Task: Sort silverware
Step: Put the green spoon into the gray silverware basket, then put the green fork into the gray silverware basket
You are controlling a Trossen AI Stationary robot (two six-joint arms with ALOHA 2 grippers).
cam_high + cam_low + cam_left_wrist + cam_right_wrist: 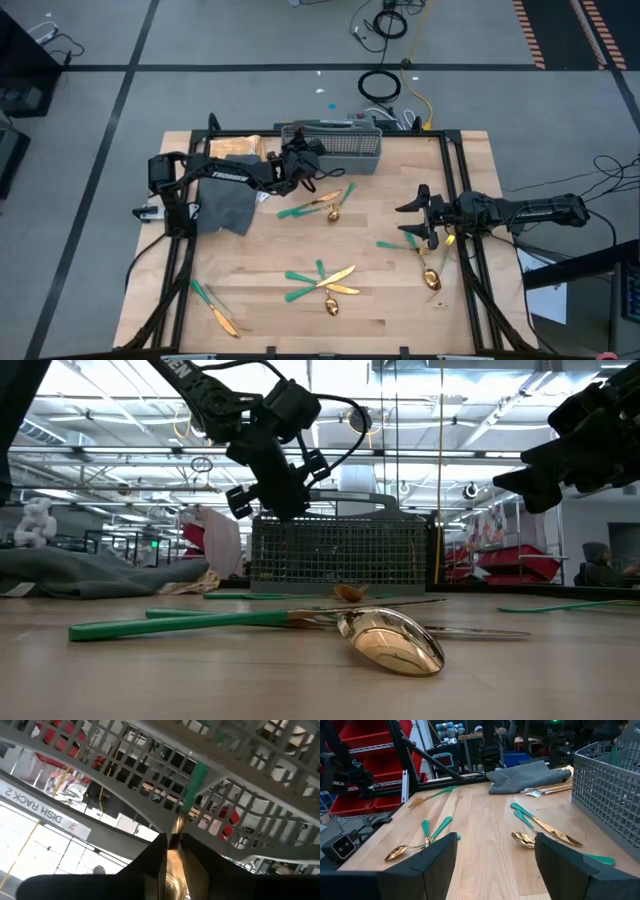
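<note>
Over the basket: the left gripper [297,160] hangs just above the near rim of the grey mesh basket [345,147], at the far edge of the table [250,300].
Left claw: its fingers stand only narrowly apart, and in the left wrist view a gold-headed utensil [186,795] sits between the fingertips [197,870]; whether it is gripped or just let go I cannot tell.
Axis of that utensil: it runs straight out from the claw, gold end at the fingers, green handle pointing into the basket's mesh cells.
What the move turns on: the utensil lies in line with the claw and with the basket compartment beyond it, so I judge a release here would let it slide handle-first into the basket.
Right claw: the right gripper [420,215] hovers over the table's right side, fingers spread wide and holding nothing.
Nearest to the right arm: a spoon [432,278] and a green-handled piece [392,243] lie just beside it on the wood.
Middle of the table: a cluster of silverware [322,281] lies crossed together, between the two arms and nearer the front.
Near the basket: three more pieces [320,205] lie just in front of it, closer to the left arm.
Front left: one fork [215,310] lies alone, well apart from both claws.
Left of the basket: a folded grey cloth [222,205].
</note>
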